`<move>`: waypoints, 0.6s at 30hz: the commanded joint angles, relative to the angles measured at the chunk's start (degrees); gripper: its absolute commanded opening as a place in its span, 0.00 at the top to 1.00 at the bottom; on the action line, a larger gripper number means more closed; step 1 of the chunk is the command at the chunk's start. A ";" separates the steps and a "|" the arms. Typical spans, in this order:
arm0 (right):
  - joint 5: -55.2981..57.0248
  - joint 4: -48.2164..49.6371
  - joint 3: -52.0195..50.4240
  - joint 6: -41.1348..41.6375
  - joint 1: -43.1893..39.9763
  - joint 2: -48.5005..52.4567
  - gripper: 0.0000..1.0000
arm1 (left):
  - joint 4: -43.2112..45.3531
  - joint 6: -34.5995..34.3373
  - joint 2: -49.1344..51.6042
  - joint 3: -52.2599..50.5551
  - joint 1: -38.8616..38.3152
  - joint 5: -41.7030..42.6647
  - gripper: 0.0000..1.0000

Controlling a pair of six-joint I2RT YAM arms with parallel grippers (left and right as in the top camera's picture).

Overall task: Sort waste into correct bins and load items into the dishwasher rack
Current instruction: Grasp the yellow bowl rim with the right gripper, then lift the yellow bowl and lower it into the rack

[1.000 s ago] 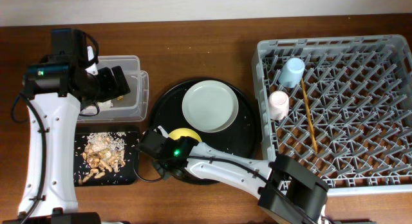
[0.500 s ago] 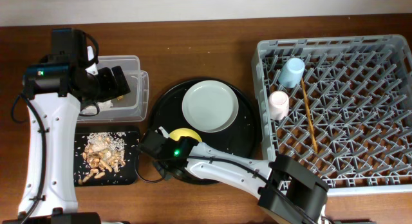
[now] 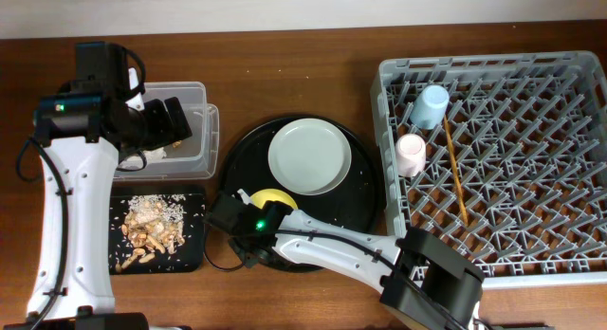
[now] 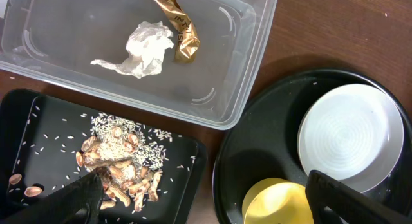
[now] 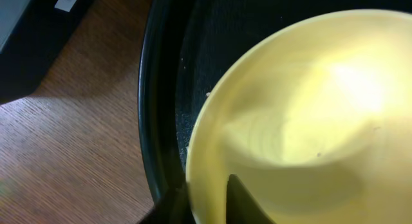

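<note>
While the right tool seems, in this cramped view, to pinch the rim of the yellow bowl just inside the left edge of the round black tray, that thin hold could slip on lifting.

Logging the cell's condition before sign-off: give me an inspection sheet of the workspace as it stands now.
Surface: brown wooden table.
Job's things: tissue and wrapper in clear tub; food scraps on flat black tray; plate and yellow bowl on round black tray; blue cup, pink cup and chopsticks in dishwasher rack.
Clutter: white grains scattered around the scraps.
Grippers: left gripper wide open, empty; right gripper straddles the bowl's rim, grip unclear.
Cables: black cable beside left arm.
Surroundings: pale wall beyond the table.
</note>
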 commanded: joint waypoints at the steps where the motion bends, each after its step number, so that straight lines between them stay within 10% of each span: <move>1: 1.16 -0.68 -0.44 0.24 0.17 0.44 0.90 | -0.07 0.02 -0.48 -0.04 -0.11 -0.42 0.00; 18: 1.18 -14.51 9.42 -8.70 -0.50 -8.13 0.96 | -0.07 0.04 -0.48 -0.04 -0.11 -0.42 0.00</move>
